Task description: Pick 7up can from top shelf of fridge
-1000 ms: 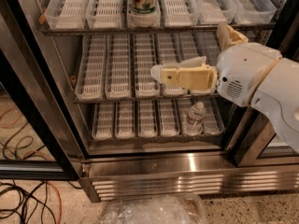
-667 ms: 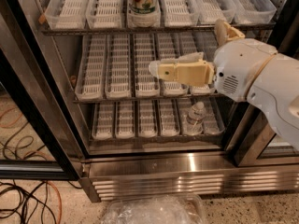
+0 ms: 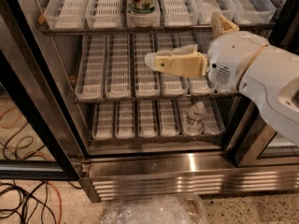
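Note:
The 7up can (image 3: 142,3) stands upright in a lane tray on the top shelf (image 3: 70,10) of the fridge (image 3: 187,169); its top is cut off by the upper edge of the view. My gripper (image 3: 152,62) points left in front of the middle shelf (image 3: 119,69). It is below the can and slightly to its right, not touching it. My white arm (image 3: 254,76) comes in from the right and hides part of the middle shelf's right side.
A small clear water bottle (image 3: 194,118) stands on the bottom shelf at the right. The black door frame (image 3: 32,111) runs along the left. Cables (image 3: 23,202) lie on the floor at the left. A crumpled clear plastic bag (image 3: 154,211) lies below the grille.
My gripper has moved up and slightly left, closer to the top shelf. The can and the bottle have not moved.

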You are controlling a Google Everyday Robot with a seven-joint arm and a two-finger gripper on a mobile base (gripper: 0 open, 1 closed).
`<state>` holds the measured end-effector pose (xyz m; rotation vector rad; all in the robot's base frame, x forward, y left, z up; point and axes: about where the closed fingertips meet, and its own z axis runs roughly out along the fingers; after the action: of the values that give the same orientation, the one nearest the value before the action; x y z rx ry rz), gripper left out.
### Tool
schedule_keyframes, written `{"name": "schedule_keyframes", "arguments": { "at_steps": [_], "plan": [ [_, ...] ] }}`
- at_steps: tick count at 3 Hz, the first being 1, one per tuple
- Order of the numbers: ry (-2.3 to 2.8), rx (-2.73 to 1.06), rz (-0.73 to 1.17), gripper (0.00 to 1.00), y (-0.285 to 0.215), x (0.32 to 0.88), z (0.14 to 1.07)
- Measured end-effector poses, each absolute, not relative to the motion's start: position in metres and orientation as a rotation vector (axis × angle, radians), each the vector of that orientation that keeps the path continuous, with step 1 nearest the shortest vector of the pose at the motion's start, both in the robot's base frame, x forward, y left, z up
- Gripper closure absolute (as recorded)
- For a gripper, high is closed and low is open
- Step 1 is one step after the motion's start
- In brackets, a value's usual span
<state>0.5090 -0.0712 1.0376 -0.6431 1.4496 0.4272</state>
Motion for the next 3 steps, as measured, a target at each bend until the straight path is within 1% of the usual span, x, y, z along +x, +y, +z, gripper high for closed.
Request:
{"name": "schedule_keyframes", "arguments": {
  "at_steps": [2, 3],
  "plan": [
    [1.432, -0.630, 0.415, 0.00, -0.072, 0.532, 1.046],
    [1.410, -0.629, 0.418, 0.00, -0.061, 0.555, 1.055]
  ]
}}
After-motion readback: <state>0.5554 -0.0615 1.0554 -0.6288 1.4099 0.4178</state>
